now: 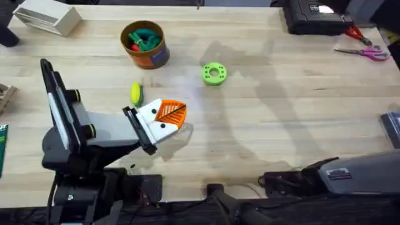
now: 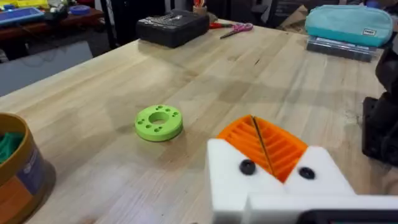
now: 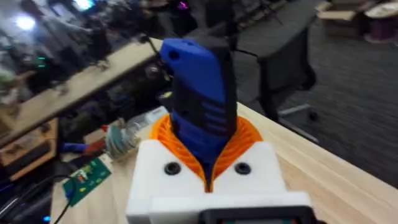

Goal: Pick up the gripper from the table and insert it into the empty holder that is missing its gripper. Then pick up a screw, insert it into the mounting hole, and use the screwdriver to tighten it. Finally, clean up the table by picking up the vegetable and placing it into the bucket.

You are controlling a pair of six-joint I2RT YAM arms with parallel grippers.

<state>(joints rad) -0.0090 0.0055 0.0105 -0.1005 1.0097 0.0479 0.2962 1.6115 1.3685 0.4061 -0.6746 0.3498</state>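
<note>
**A:** Start big. Why is the tabletop [image 1: 300, 112] so bare in the middle?

**B:** My guess is that it leaves working room. The one bucket [image 1: 145, 45] stands toward the far side, with green and red toys already in it. A black case and two pairs of scissors sit in the far right corner, well apart from the work.

**A:** And the arms?

**B:** There are two. The left tool [image 1: 167, 115] lies low over the tabletop with its jaws closed, orange pads [image 2: 283, 149] pressed together and nothing between them. Both of its white fingers carry a pad, so I judge the missing tip is already seated. It is probably lying this way so its face is open to a driver.

**A:** Where is the driver?

**B:** There is one screwdriver [image 3: 200, 106]. The right tool [image 3: 205, 155] is clamped on it, and its blue body stands up between the ribbed pads. That arm is back near its base at the tabletop's near right edge. I can't see the tip, so I can't say which way the tip points.

**A:** What about the smaller things?

**B:** One green ring [image 1: 214, 73] lies flat between the bucket and the open middle. One vegetable [image 1: 136, 94] lies just beside the left tool, near the bucket and not in it, so the cleanup isn't done.

**A:** And the smallest?

**B:** Two dark screw heads [image 2: 247, 167] sit on the left tool's white face, one on each finger.
</note>
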